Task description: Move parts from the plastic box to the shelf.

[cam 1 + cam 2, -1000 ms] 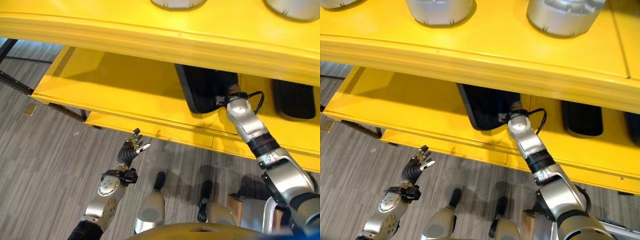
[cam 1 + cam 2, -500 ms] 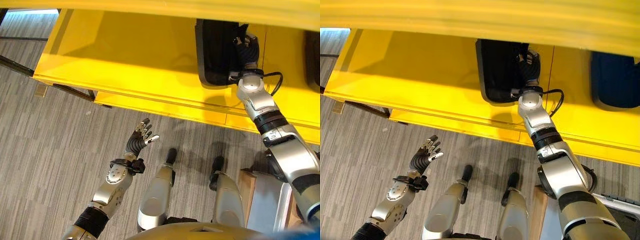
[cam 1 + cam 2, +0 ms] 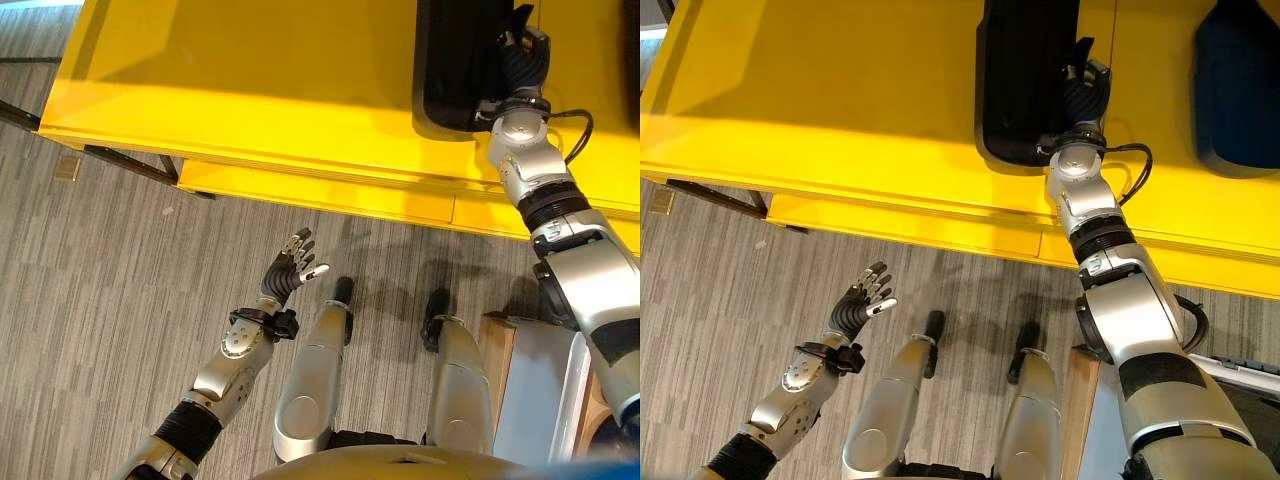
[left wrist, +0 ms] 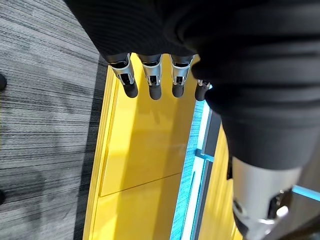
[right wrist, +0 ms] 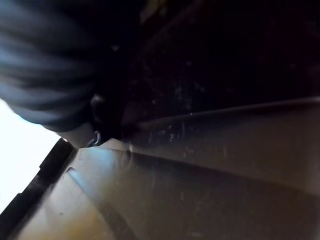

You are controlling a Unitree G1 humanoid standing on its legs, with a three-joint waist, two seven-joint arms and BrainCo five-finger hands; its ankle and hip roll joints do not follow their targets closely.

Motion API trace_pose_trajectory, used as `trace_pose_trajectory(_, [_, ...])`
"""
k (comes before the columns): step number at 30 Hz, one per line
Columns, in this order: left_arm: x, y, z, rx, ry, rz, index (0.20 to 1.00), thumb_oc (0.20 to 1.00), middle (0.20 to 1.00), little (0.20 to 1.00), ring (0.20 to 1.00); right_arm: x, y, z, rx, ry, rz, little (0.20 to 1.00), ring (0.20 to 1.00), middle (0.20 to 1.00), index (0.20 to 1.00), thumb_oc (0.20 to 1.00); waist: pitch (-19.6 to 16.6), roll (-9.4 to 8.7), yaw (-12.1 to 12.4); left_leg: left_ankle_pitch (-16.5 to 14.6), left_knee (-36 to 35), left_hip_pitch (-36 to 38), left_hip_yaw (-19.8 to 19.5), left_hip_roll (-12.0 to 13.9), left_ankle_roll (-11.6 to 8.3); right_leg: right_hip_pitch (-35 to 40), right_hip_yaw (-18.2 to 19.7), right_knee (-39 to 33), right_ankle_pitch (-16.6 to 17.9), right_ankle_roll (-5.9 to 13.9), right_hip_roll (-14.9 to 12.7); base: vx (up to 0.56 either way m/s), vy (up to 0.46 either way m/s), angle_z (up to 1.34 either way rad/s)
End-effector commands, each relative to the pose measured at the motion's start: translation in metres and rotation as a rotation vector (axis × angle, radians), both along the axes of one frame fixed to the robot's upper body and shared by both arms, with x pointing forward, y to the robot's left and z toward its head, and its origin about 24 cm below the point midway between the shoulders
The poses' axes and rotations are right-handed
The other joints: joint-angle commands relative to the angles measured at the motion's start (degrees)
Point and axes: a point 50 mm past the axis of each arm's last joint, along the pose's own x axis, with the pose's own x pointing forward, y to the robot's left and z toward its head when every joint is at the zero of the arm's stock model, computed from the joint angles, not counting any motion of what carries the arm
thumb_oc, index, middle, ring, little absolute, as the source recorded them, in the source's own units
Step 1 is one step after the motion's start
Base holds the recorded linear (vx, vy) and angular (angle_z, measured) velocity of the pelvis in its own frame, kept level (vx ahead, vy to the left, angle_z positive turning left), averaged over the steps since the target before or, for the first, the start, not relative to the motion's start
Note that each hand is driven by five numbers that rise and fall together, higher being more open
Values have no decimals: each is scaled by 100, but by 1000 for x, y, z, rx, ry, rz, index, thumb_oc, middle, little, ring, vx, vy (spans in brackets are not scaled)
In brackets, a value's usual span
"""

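A black moulded part (image 3: 452, 60) lies flat on the yellow shelf (image 3: 250, 90). My right hand (image 3: 522, 65) reaches onto the shelf and rests against the part's right edge, its dark ribbed cover uppermost. The right wrist view looks from very close at the dark surface of the part (image 5: 225, 75). My left hand (image 3: 288, 278) hovers over the floor in front of the shelf, holding nothing. Its fingers (image 4: 152, 80) are straight and spread.
A second dark part (image 3: 1240, 80) lies on the shelf to the right of the first. The shelf's front lip (image 3: 330, 190) juts out over the grey striped floor (image 3: 100, 280). A pale box with a wood-coloured side (image 3: 540, 400) stands at the lower right.
The camera has tipped down, so the upper board with the silver parts has left the picture. My right hand stays at the black part. The left hand keeps its pose.
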Motion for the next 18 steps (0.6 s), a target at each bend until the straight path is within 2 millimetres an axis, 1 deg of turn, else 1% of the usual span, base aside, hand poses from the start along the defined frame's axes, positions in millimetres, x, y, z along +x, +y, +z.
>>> trace_pose_trajectory(1, [0, -4, 23, -9, -115, -39, 1000, 1000, 1000, 1000, 1000, -12, 3, 81, -24, -246, -1, 200, 200, 200, 200, 200, -197, -26, 114, -469, 180, 126, 209, 319, -23, 178, 107, -45, -113, 326, -173, -11, -6, 4])
trace_pose_trajectory(5, [2, -6, 27, -17, -129, -36, 1000, 1000, 1000, 1000, 1000, -11, 1, 88, -57, -234, -19, 200, 200, 200, 200, 200, -174, -54, 129, -436, 170, 49, 179, 314, -26, 119, 78, -42, -122, 319, -163, 1, -4, 1])
trace_pose_trajectory(7, [3, -6, 28, -19, -133, -29, 1000, 1000, 1000, 1000, 1000, -11, -3, 88, -62, -223, -38, 200, 200, 200, 200, 200, -160, -65, 138, -431, 175, 13, 155, 308, -26, 92, 66, -9, -133, 313, -167, 8, -9, 4])
trace_pose_trajectory(9, [4, -4, 29, -18, -138, -21, 1000, 1000, 1000, 1000, 1000, -10, -3, 89, -86, -211, -48, 200, 200, 200, 200, 200, -156, -73, 154, -424, 166, 1, 146, 301, -26, 84, 64, -5, -138, 309, -159, 0, 0, 0])
trace_pose_trajectory(11, [5, -4, 30, -22, -143, -14, 1000, 1000, 1000, 1000, 1000, -10, -3, 89, -46, -218, -48, 200, 200, 200, 200, 200, -148, -73, 162, -418, 149, -6, 140, 305, -26, 90, 44, -18, -134, 311, -167, 0, 0, 0])
trace_pose_trajectory(13, [7, -4, 31, -21, -147, -13, 1000, 1000, 1000, 1000, 1000, -9, -5, 86, -48, -197, -55, 200, 200, 200, 200, 200, -139, -82, 177, -402, 153, -36, 131, 310, -38, 75, 14, -28, -130, 310, -156, 0, 0, 0])
trace_pose_trajectory(18, [6, -5, 32, -38, -146, -19, 1000, 1000, 1000, 1000, 1000, -8, -7, 86, -20, -183, -58, 200, 200, 200, 200, 200, -115, -99, 228, -401, 159, -65, 111, 311, -33, 79, -6, -71, -119, 315, -136, -2, -2, 2])
